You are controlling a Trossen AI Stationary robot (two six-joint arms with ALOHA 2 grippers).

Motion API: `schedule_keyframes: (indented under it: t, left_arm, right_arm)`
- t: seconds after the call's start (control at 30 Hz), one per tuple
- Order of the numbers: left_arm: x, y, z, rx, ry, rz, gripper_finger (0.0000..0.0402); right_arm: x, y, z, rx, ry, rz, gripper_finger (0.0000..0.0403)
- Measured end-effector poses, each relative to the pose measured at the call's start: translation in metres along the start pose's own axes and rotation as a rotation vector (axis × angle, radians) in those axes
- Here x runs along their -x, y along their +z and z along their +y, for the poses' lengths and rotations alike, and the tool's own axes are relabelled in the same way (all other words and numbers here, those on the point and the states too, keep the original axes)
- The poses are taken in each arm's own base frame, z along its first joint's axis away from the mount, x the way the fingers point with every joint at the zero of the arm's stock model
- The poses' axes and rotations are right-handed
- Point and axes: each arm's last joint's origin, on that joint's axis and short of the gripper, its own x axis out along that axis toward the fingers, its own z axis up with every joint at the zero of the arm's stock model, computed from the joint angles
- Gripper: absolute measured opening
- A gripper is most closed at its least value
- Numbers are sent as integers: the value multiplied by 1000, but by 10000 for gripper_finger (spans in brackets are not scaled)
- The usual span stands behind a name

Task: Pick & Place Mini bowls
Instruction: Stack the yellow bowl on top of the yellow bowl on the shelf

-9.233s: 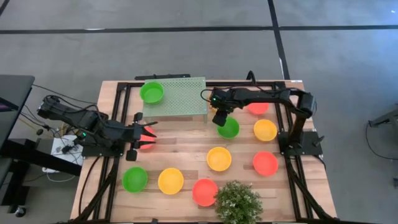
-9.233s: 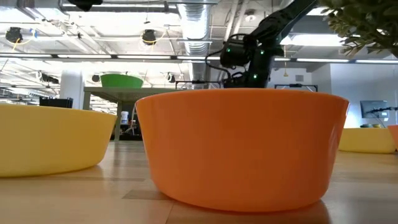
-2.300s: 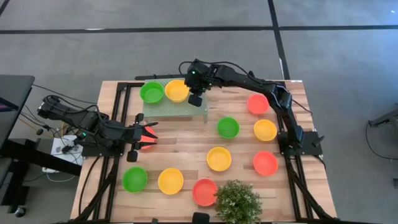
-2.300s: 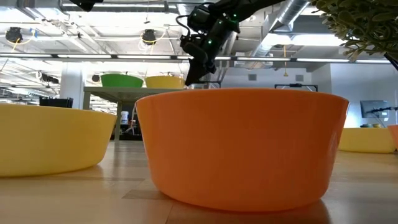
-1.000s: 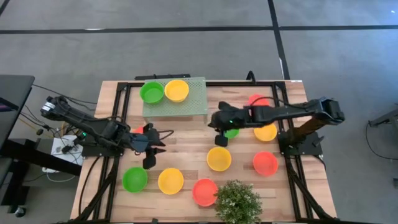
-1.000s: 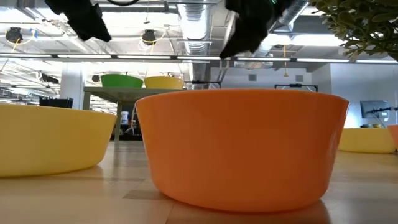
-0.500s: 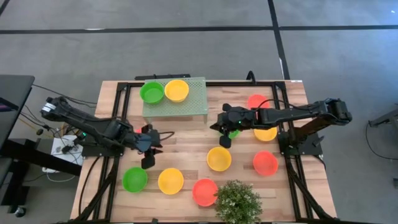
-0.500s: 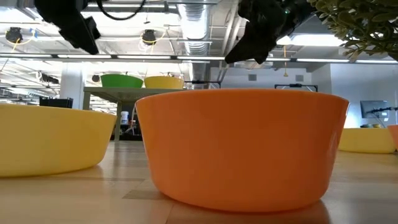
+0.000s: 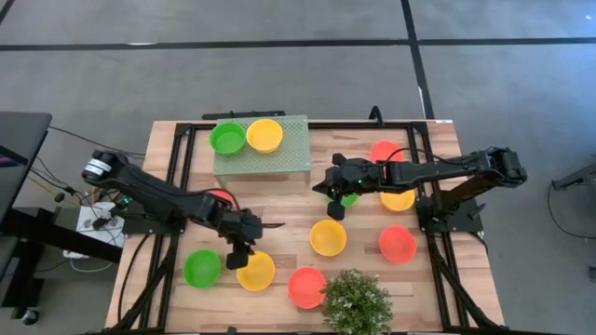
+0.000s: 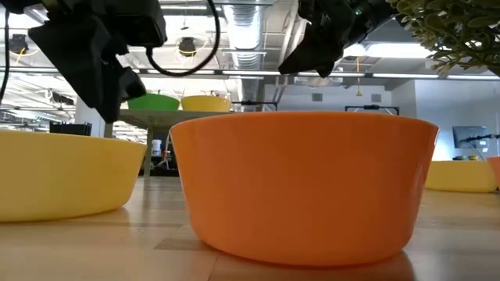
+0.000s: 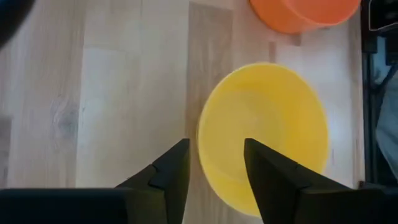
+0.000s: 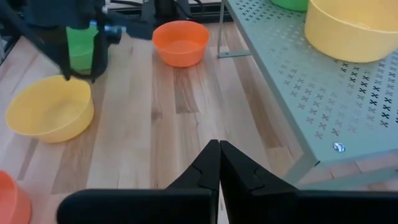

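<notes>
Yellow mini bowl (image 11: 264, 134) on wooden table (image 11: 93, 93), rim between parted fingers (image 11: 171, 171) of left gripper (image 9: 240, 253), not gripped. Right gripper (image 12: 219, 163) fingers pressed together, empty, beside perforated stand (image 12: 292, 81).

We reach our left arm (image 9: 158, 198) out low across the table toward its middle, wrist bent down, the left gripper (image 9: 241, 253) pointing at the board with its fingers (image 11: 171, 171) parted. Our right arm (image 9: 438, 169) stretches inward from its base, and the right gripper (image 9: 334, 210) hangs with its fingers (image 12: 217, 163) pressed together, empty.
</notes>
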Motion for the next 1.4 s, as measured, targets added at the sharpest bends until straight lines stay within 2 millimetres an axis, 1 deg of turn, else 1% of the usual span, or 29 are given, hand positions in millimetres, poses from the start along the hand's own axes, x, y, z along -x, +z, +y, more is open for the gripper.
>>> schedule_keyframes:
  t: [0.13, 0.23, 0.37, 0.47, 0.53, 0.6, 0.7, 0.8, 0.87, 1.07, 1.17, 1.27, 1.4]
  left_arm:
    - [-9, 0, 5, 16, 10, 30, 171]
    - [-19, -3, 9, 29, 25, 60, 178]
    - [-34, -11, 14, 36, 41, 101, 179]
    - [-38, -15, 16, 2, 42, 110, 171]
    - [-37, -13, 15, -23, 47, 88, 157]
    - [-32, -12, 14, -44, 60, 59, 135]
    - [-25, -10, 13, -83, 71, 23, 89]
    - [-20, -9, 12, -104, 70, 8, 29]
    - [-20, -9, 12, -105, 68, 5, 10]
    - [-20, -9, 12, -106, 77, 4, 6]
    - [-20, -9, 12, -103, 76, 3, 11]
    - [-20, -8, 12, -70, 82, -7, 31]
    - [-20, -8, 12, -54, 80, -10, 70]
  right_arm:
    - [0, 0, 0, 0, 0, 0, 0]
    - [0, 0, 0, 1, 0, 2, 0]
    - [0, 0, 0, 1, 0, 3, 0]
    - [0, 0, 0, 1, 0, 3, 0]
    - [0, 0, 0, 1, -1, 3, 0]
    - [0, 0, 0, 1, 0, 3, 0]
    - [0, 0, 0, 1, -1, 4, 0]
    - [0, 0, 0, 2, -1, 4, 0]
    - [0, 0, 0, 2, -1, 4, 0]
    - [0, 0, 0, 1, -1, 4, 0]
    - [0, 0, 0, 2, -1, 5, 0]
    - [0, 0, 0, 2, -1, 4, 0]
    - [0, 0, 0, 2, -1, 4, 0]
